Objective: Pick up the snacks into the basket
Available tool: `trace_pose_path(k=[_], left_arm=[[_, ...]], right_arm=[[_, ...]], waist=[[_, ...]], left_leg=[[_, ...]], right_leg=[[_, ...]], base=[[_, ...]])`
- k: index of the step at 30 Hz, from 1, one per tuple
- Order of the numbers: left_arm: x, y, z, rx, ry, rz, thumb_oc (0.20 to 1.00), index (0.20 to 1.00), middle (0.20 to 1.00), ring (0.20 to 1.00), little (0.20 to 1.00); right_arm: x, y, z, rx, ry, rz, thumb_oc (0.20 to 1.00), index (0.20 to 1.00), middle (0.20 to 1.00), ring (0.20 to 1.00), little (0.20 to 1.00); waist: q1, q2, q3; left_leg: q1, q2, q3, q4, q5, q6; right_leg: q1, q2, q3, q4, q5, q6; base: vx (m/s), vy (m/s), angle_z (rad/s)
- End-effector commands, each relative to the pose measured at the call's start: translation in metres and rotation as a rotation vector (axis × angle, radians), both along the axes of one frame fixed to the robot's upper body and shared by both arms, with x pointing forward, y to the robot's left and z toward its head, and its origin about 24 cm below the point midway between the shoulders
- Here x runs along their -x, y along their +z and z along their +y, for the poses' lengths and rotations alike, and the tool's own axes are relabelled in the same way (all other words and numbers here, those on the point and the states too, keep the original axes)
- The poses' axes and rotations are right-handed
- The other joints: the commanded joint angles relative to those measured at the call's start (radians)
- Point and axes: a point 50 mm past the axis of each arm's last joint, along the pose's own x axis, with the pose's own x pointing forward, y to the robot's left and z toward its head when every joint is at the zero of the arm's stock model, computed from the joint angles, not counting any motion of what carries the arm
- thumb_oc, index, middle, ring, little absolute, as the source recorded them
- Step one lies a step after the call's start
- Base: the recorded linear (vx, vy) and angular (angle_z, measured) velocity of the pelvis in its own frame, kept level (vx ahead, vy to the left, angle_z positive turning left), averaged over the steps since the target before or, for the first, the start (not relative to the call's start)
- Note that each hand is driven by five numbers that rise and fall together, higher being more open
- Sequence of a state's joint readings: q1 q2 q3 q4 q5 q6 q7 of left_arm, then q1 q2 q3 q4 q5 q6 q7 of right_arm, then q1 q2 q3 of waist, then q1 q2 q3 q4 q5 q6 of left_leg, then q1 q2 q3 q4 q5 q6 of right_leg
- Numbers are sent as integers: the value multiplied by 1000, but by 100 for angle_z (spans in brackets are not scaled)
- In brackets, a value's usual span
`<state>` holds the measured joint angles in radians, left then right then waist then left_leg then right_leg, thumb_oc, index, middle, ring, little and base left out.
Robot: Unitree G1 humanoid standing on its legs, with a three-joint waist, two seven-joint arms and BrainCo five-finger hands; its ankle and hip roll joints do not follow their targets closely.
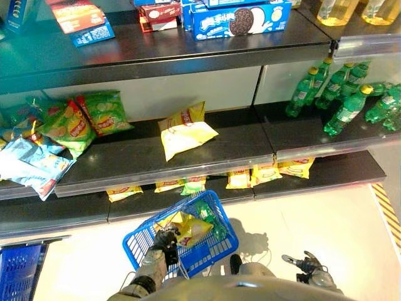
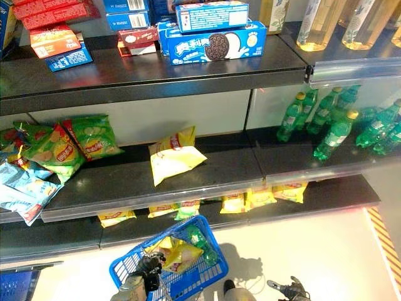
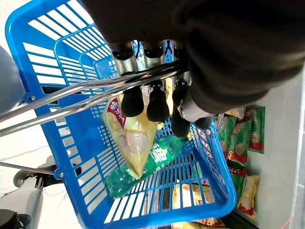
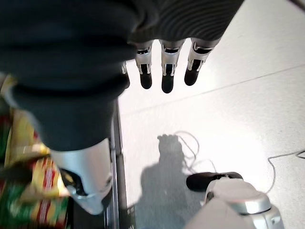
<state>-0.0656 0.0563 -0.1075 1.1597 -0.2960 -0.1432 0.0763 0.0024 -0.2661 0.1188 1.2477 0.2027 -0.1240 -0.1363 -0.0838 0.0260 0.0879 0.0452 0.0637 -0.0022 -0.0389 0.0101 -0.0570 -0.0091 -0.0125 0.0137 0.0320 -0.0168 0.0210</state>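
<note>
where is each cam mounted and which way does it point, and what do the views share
Left eye view: head, looking down at the shelves; left hand curled on the blue basket handle, right hand open low.
Right eye view: same scene, slightly offset.
Left wrist view: along fingers into the basket at the yellow snack bag.
Right wrist view: along straight fingers toward the floor.
Shared: basket in three views.

1. Your top shelf carries blue cookie boxes.
2. Your middle shelf holds green chip bags near its left end, a yellow bag mid-shelf, green bottles toward the right.
</note>
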Motion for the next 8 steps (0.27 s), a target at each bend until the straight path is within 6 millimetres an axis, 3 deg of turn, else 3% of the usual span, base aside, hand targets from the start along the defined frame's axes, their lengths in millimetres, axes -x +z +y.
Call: trace_pose_path(k=[1, 8], left_arm=[[25, -3, 54, -187, -79, 96, 200, 200, 200, 200, 200], [22, -1, 53, -191, -103, 84, 200, 200, 200, 200, 200]], right_arm=[[-12, 0, 9, -6, 104, 10, 1000, 1000, 1000, 1000, 1000], [-18, -1, 15, -6, 181, 22, 1000, 1000, 1000, 1000, 1000]], waist=[[28, -58, -29], [40, -58, -34]], left_leg=[[-29, -59, -10, 15, -33, 32], [-17, -63, -16, 3, -36, 36]], right_leg=[[44, -15, 4, -21, -39, 81], [57, -24, -3, -29, -39, 86]], base=[[67, 38, -3], [36, 20, 2]])
